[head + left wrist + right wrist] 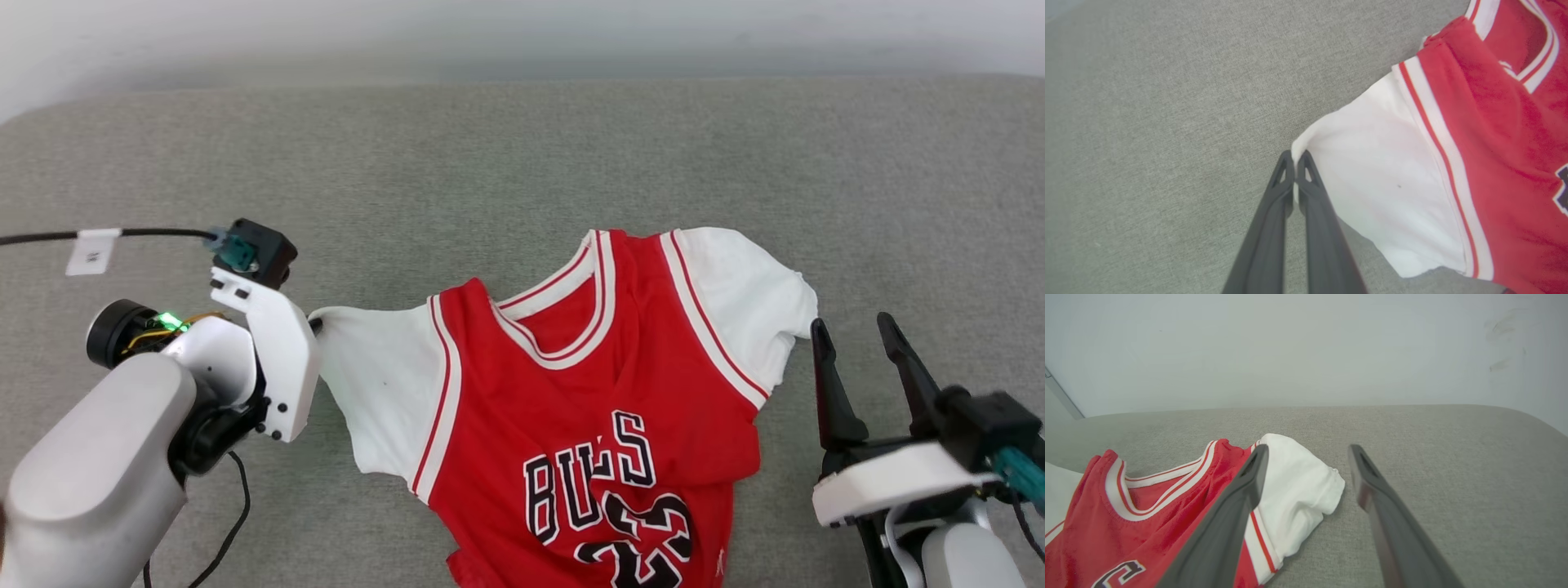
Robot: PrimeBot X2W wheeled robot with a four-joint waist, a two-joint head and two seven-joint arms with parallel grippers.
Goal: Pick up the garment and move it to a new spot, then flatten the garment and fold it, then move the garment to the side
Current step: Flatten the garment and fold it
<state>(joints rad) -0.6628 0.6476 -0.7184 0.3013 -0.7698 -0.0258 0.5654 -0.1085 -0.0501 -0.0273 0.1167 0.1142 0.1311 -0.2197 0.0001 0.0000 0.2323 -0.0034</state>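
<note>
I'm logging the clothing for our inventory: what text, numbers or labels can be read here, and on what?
"BULLS": garment chest, middle letters partly lost in a crease.
"23": below it, cut off by the picture's edge.
Too small to read: print on the white tag on the cable.

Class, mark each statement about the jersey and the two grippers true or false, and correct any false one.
1. The left gripper is shut on the tip of a white sleeve of the jersey. True.
2. The right gripper grips the other sleeve. False: it is open and grips nothing.
3. The jersey lies on a grey cloth surface. True.
4. The jersey is folded in half. False: it lies opened out, lettering up.
</note>
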